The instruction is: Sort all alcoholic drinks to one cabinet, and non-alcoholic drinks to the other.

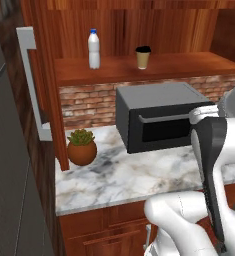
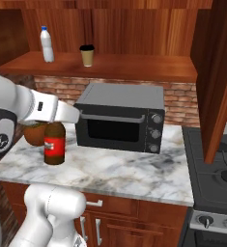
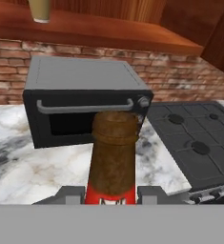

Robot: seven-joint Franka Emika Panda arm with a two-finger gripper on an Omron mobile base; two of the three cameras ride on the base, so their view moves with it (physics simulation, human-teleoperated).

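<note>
My arm reached low and sideways over the counter (image 2: pixel 134 169). My gripper (image 3: pixel 111 195) was squeezed tight on the brown bottle (image 2: pixel 54 144), which stood upright between its fingers, the microwave (image 2: pixel 120 117) just past it.

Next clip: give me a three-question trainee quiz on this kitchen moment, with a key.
1. True or false: the tool is shut on the dark brown glass bottle with a red label.
2. Which two drinks stand on the open wooden shelf?
3. The brown bottle is: A) on the shelf B) above the marble counter beside the black microwave C) on the stove.

Key: 1 true. 2 white plastic bottle with a blue cap and tan paper coffee cup with a black lid. 3 B.
</note>
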